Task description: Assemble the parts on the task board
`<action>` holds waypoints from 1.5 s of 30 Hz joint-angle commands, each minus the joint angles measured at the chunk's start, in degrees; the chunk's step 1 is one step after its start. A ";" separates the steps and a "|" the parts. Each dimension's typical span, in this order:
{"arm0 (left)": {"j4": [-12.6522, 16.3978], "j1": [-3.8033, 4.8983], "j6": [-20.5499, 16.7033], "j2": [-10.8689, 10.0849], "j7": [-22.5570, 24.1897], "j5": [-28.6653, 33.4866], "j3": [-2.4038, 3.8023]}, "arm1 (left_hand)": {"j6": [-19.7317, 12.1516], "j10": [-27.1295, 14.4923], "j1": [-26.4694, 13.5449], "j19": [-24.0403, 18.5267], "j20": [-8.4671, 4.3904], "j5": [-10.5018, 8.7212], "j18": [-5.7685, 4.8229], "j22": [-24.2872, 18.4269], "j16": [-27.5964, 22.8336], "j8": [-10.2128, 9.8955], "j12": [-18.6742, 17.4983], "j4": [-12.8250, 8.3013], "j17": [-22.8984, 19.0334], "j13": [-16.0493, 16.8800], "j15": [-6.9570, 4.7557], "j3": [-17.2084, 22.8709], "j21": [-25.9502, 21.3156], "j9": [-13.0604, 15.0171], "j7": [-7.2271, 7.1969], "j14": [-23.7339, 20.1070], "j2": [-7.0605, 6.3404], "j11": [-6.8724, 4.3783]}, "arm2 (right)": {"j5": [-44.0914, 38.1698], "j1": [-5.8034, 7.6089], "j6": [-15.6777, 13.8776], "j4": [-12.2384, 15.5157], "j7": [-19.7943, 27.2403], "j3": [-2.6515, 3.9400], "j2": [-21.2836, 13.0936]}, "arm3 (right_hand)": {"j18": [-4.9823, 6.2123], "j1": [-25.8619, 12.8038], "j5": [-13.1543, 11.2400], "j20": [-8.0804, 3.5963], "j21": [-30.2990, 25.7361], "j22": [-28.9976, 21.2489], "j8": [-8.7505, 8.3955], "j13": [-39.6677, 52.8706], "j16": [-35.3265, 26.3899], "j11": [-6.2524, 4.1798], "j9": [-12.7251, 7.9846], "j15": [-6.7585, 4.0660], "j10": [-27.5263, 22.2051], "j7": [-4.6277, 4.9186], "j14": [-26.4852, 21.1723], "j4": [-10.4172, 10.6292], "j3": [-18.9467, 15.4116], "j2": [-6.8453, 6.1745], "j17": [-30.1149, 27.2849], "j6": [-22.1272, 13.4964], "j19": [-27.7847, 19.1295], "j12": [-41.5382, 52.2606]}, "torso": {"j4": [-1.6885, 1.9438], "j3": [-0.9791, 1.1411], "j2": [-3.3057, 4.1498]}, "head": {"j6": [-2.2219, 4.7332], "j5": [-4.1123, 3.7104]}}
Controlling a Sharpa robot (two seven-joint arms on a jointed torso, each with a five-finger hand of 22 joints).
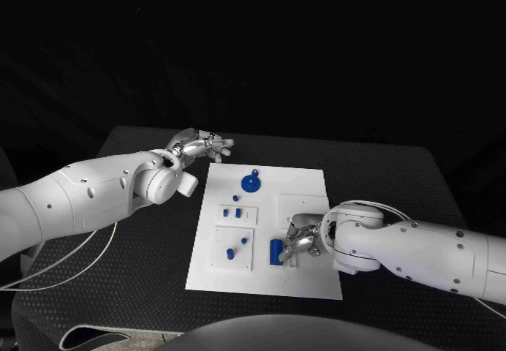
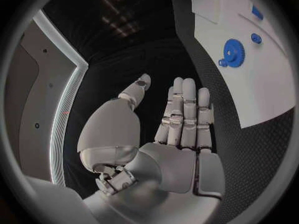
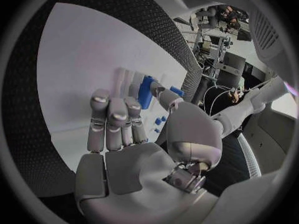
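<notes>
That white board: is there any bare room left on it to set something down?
Yes. The task board is bare along its near edge and at its far right corner beyond the blue gear. It is crowded mid-board, where the right hand hovers by a blue block.

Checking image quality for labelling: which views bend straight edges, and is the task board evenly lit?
Both wrist views bend the task board edges; in the head view they run straight. The board looks evenly lit there, with dark surroundings beyond the table.

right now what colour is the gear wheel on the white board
Blue. The gear wheel shows best in the left wrist view, lying on the white board.
</notes>
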 commanded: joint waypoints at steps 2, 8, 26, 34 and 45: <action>0.16 0.14 0.35 0.04 0.32 0.26 0.03 | -0.44 -0.34 -0.20 -0.35 -3.11 0.14 -0.72 -0.08 -0.30 -0.21 -0.19 0.15 0.06 -0.07 0.10 -0.09 -0.36 -0.09 -0.07 -0.16 0.27 0.00 | 0.24 -0.13 0.46 0.07 0.07 -0.10 -0.67 | 2.27 -0.80 1.54 0.10 -0.11 0.40 -0.50 0.13 -0.28 -0.03 -0.13 -0.29 0.55 0.06 0.29 -0.51 -0.22 -1.24 0.11 0.38 0.35 -0.29 | -0.01 -0.02 -0.01 | 0.03 -0.06; -0.05 0.14 0.26 -0.01 0.35 0.26 0.03 | -0.44 -0.34 -0.19 -0.34 -3.11 0.14 -0.72 -0.08 -0.31 -0.20 -0.18 0.15 0.07 -0.07 0.10 -0.09 -0.36 -0.09 -0.08 -0.15 0.27 -0.01 | 4.96 0.31 -3.21 1.75 2.46 -0.04 -3.14 | 2.27 -1.88 2.25 0.06 -0.22 0.34 -1.42 -0.04 -0.46 0.30 -0.38 -0.16 -0.11 0.44 0.27 -0.33 -1.35 -4.04 0.13 -1.00 0.41 -0.87 | -0.06 0.02 -0.03 | 0.37 -0.18; -0.34 0.14 0.17 0.62 0.63 0.31 0.02 | -0.41 -0.32 -0.25 -0.34 -3.11 0.10 -0.73 -0.07 -0.32 -0.18 -0.17 0.20 0.09 -0.06 0.10 -0.14 -0.36 -0.09 -0.09 -0.15 0.23 -0.02 | 7.59 5.74 -2.28 -2.59 3.33 1.84 -12.43 | 2.27 -1.82 3.36 -0.23 -0.34 0.38 -2.37 1.30 -0.43 1.29 0.36 0.78 0.43 1.45 0.36 -0.99 -4.73 -3.45 0.57 -3.76 0.45 0.30 | -0.09 0.09 -0.03 | 1.97 -1.41; -0.34 0.13 0.19 0.70 0.69 0.31 0.02 | -0.38 -0.30 -0.27 -0.34 -3.11 0.08 -0.73 -0.07 -0.33 -0.17 -0.16 0.21 0.10 -0.06 0.10 -0.15 -0.36 -0.09 -0.10 -0.14 0.24 -0.02 | 3.82 5.85 -0.21 -4.04 1.62 1.80 -14.99 | 2.27 -1.37 3.05 -0.27 -0.33 0.41 -2.25 1.44 -0.39 1.25 0.55 0.76 0.60 1.41 0.40 -1.26 -4.80 -2.99 0.65 -3.60 0.46 0.43 | -0.29 0.21 -0.17 | 2.06 -3.03; -0.24 0.12 0.38 0.93 0.66 0.31 0.01 | -0.36 -0.28 -0.29 -0.34 -3.12 0.07 -0.73 -0.07 -0.34 -0.15 -0.15 0.24 0.12 -0.05 0.10 -0.17 -0.36 -0.09 -0.11 -0.14 0.25 -0.03 | -2.37 5.83 5.37 -4.05 -2.03 0.55 -19.46 | 2.27 1.29 -0.88 -0.05 -0.45 0.39 -2.16 1.25 -0.61 1.21 0.96 0.78 0.83 1.33 0.61 0.97 -0.19 -4.76 0.74 -3.02 0.68 0.03 | -1.03 0.64 -0.51 | 1.54 -5.17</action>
